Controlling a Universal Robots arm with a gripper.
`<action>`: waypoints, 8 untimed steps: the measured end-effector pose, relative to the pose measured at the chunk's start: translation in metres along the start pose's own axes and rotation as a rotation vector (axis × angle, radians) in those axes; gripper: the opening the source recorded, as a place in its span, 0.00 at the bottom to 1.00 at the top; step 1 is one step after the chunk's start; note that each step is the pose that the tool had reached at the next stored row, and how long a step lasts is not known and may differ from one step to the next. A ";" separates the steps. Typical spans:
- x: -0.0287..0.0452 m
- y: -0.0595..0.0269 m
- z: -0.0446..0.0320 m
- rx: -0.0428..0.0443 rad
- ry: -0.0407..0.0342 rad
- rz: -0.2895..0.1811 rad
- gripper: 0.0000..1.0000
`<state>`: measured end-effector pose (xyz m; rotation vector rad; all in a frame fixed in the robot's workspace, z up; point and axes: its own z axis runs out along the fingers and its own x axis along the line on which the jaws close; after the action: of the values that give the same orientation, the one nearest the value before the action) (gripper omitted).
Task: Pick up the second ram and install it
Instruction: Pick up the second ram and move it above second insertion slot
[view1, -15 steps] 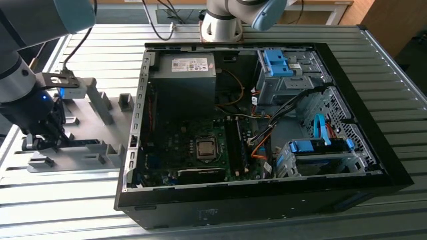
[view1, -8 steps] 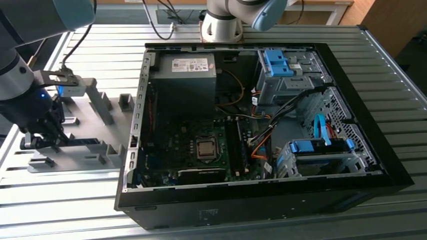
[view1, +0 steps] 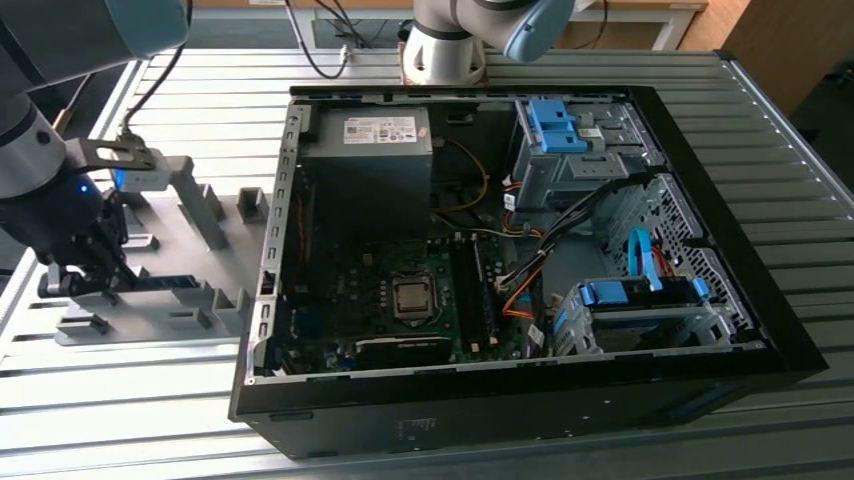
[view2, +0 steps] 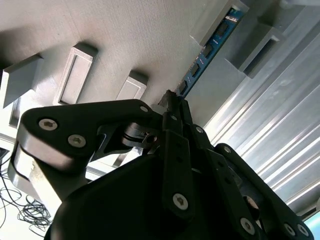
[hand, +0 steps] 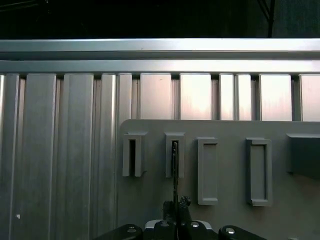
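Note:
The second ram (view2: 207, 49) is a thin blue stick with black chips, lying along the grey fixture plate (view2: 140, 35) with its far end in a slotted holder block. In the first wrist view the second ram (hand: 175, 172) appears edge-on, running from a holder slot (hand: 174, 150) back to my gripper (hand: 175, 207). My gripper (view2: 172, 100) is shut on the near end of the stick, one finger on each side. In the exterior view my gripper (view1: 83, 278) reaches down onto the fixture plate (view1: 180, 300) at the view's left, beside the open computer case (view1: 747, 330).
The case lies open, showing the motherboard (view1: 387, 290), its memory slots (view1: 467, 290), loose cables and blue drive brackets (view1: 641, 292). Several raised grey holder blocks (hand: 207, 170) stand on the fixture. The ribbed metal table (hand: 60, 150) runs around it. A second arm's base (view1: 447, 45) stands behind the case.

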<state>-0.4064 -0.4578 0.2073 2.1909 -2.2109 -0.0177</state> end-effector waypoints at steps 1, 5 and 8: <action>0.0000 0.0000 -0.0003 0.0000 0.0000 0.000 0.14; 0.0000 0.0000 -0.0013 0.0000 0.0000 0.000 0.14; 0.0000 0.0000 -0.0019 0.0000 0.0001 0.000 0.14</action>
<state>-0.4064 -0.4578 0.2092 2.1909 -2.2108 -0.0176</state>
